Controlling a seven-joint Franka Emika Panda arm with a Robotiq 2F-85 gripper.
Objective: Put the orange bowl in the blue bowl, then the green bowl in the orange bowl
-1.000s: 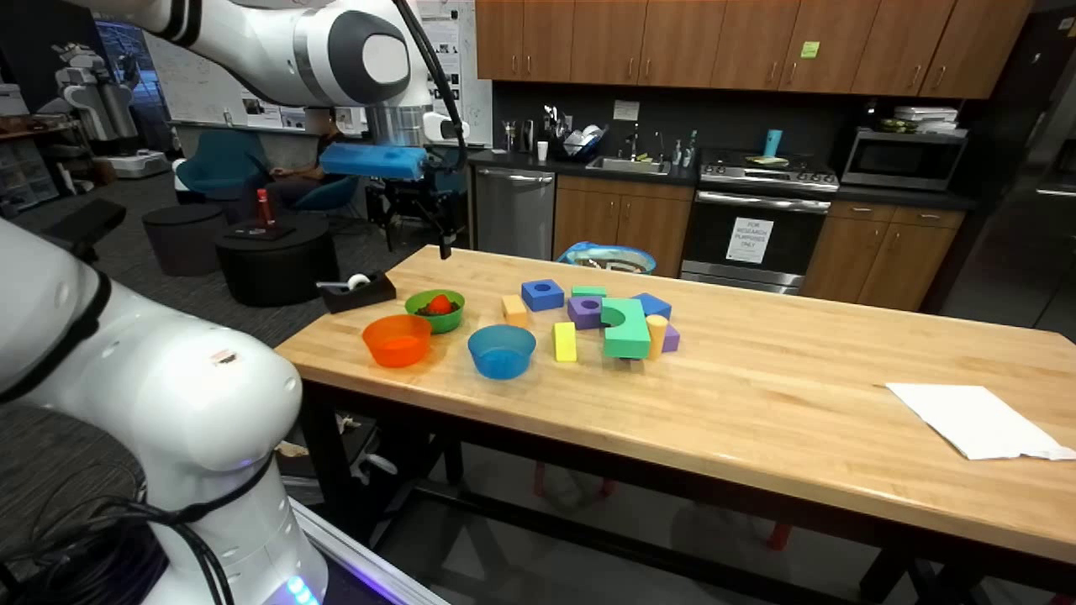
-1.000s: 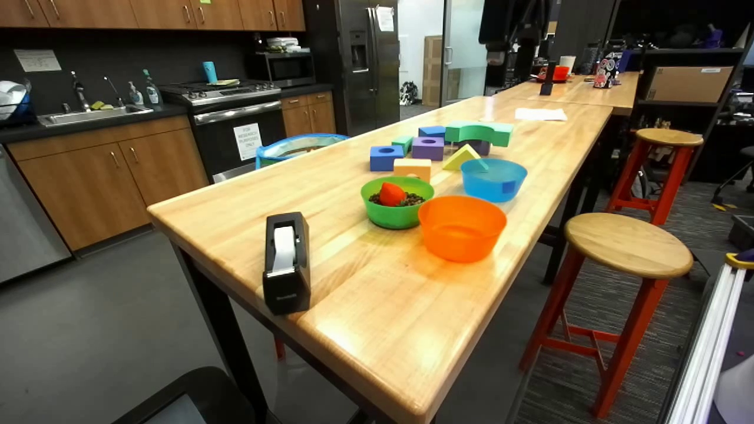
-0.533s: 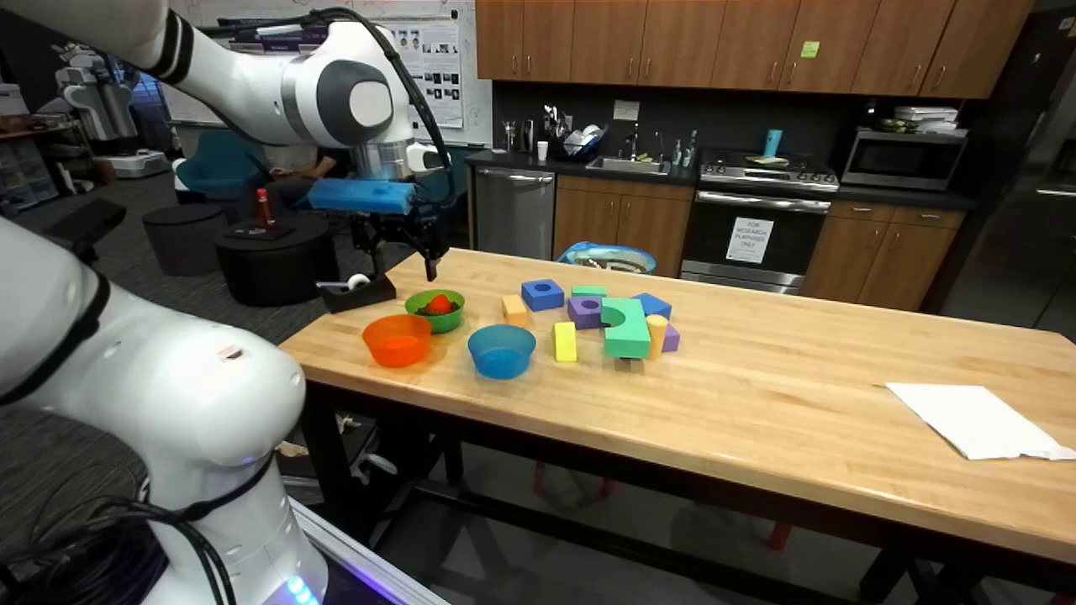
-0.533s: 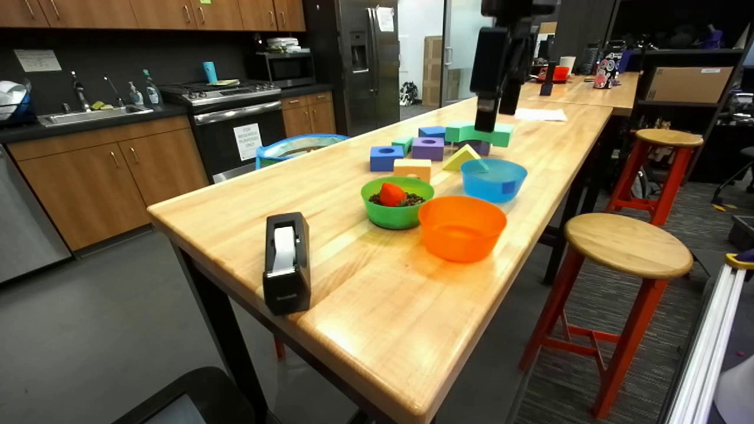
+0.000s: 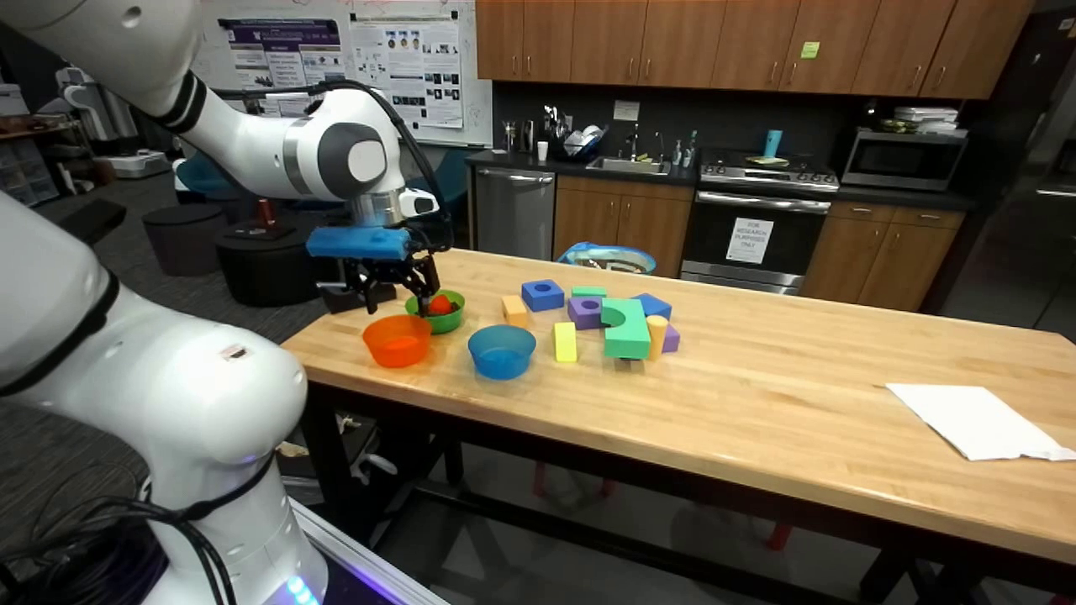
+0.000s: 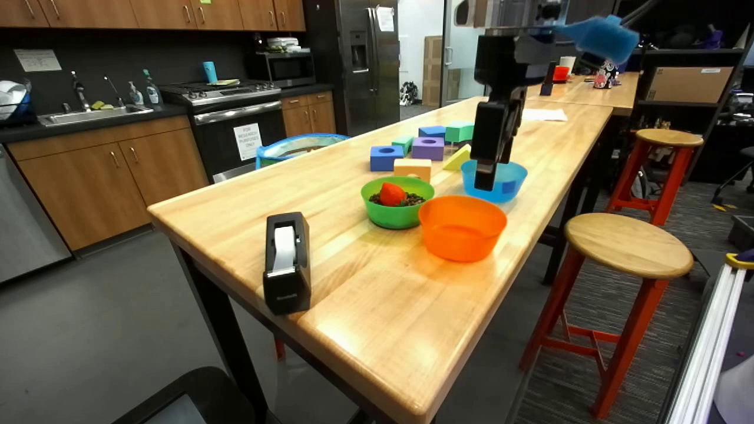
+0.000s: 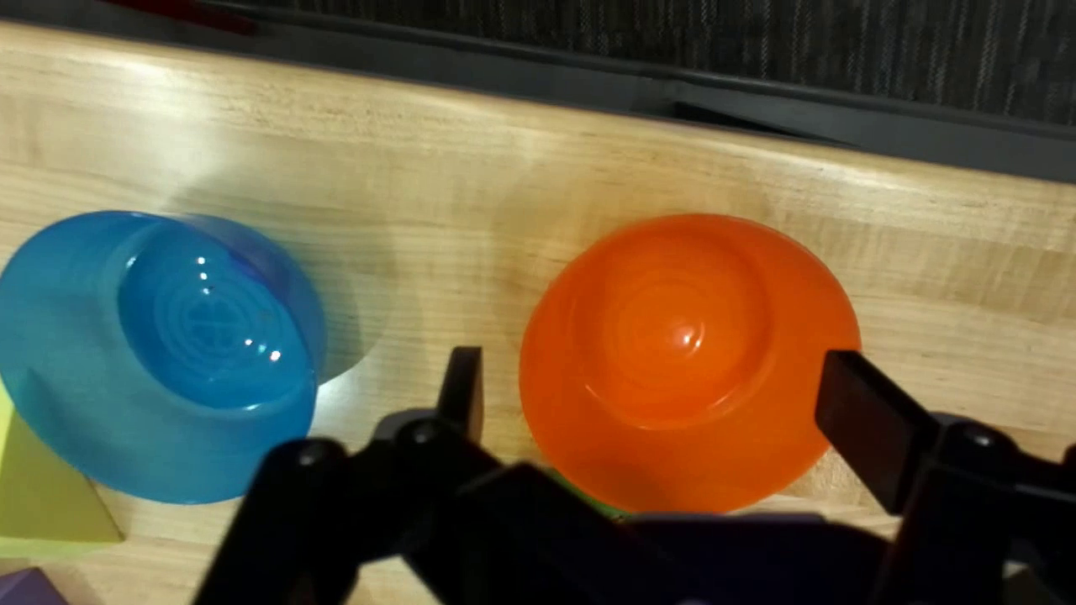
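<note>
The orange bowl (image 5: 397, 344) (image 6: 462, 232) (image 7: 672, 336) stands upright and empty near the table's edge. The blue bowl (image 5: 502, 353) (image 6: 511, 181) (image 7: 210, 319) stands beside it, empty. The green bowl (image 5: 450, 321) (image 6: 392, 218) stands close to the orange bowl and holds a red strawberry-like thing (image 6: 392, 194) and dark bits; in the wrist view only a sliver of it (image 7: 593, 497) shows. My gripper (image 5: 397, 307) (image 6: 495, 174) (image 7: 656, 378) is open and empty above the orange bowl. In the wrist view its fingers lie at either side of that bowl, apart from its rim as far as I can tell.
Several foam blocks, among them a yellow one (image 5: 565, 343) (image 7: 50, 487) and a green arch (image 5: 626, 329), stand beyond the blue bowl. A black tape dispenser (image 6: 285, 265) stands at the table's end. The table's edge (image 7: 538, 109) runs close to the bowls.
My gripper has come down from high above the table to just over the orange bowl, staying open. The bowls and blocks have not moved.
</note>
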